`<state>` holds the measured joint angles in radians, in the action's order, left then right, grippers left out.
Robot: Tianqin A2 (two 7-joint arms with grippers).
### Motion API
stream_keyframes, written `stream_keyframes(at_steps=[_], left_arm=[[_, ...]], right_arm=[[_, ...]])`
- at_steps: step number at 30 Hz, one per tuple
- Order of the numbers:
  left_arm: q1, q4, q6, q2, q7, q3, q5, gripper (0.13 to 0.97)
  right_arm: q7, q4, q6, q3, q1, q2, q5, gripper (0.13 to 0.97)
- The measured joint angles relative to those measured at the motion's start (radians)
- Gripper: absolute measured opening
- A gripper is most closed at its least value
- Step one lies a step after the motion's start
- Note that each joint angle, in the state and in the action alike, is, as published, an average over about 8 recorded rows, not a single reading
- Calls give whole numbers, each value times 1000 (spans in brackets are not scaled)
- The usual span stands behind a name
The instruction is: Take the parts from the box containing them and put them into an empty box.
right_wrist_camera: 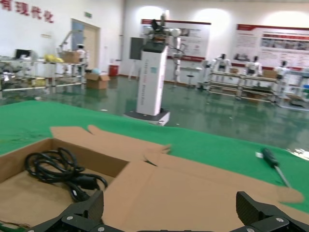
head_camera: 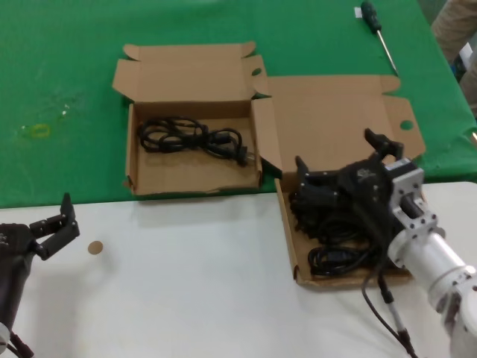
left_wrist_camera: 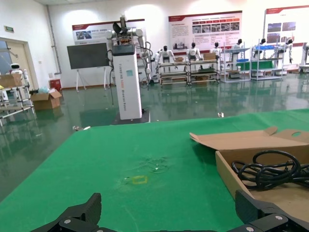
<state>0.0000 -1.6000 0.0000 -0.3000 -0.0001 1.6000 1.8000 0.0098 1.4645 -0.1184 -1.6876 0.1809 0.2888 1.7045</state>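
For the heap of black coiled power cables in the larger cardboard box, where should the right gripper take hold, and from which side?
Probably from above, fingers straddling a bunched strand of the black coiled power cables: the larger brown cardboard box walls them in on the sides, and the loops lie flat. The right gripper hovers open over the heap; the left gripper waits open over the white table.

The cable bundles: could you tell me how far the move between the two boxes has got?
Done: one cable bundle lies in the smaller box. In hand: the right gripper hangs open over the larger box, gripping nothing. Left: a pile of cables sits in that box. The left gripper waits open over the white table.
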Motion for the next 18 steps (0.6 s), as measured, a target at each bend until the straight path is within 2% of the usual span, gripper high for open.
stream_keyframes(at_steps=[10, 18], left_arm=[[0, 0, 0, 0, 0, 0, 0, 966], [0, 0, 0, 0, 0, 0, 0, 966]], right_arm=[[-7, 93, 81, 60, -124, 8, 65, 966], [-8, 111, 97, 71, -147, 9, 78, 966]])
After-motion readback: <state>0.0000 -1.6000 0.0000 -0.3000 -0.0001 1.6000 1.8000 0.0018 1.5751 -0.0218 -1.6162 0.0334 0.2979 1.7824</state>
